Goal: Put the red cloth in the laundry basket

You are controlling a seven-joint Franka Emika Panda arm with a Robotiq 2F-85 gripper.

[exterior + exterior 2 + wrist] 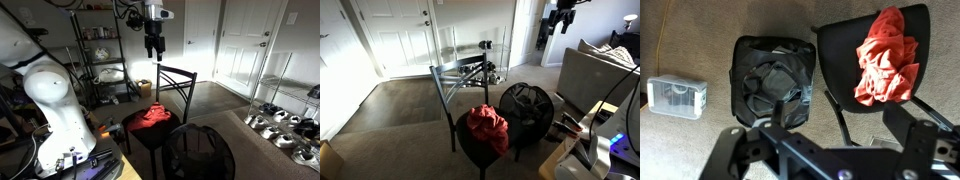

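The red cloth lies crumpled on the seat of a black metal chair; it shows in both exterior views and in the wrist view. The black laundry basket stands on the carpet right beside the chair and appears open-topped and dark inside in the wrist view. My gripper hangs high above the chair and basket, touching nothing. Its fingers are spread apart and empty. It also shows at the top of an exterior view.
A small white box lies on the carpet beside the basket. Wire shelves stand by the wall, a shoe rack at the side. A grey sofa is nearby.
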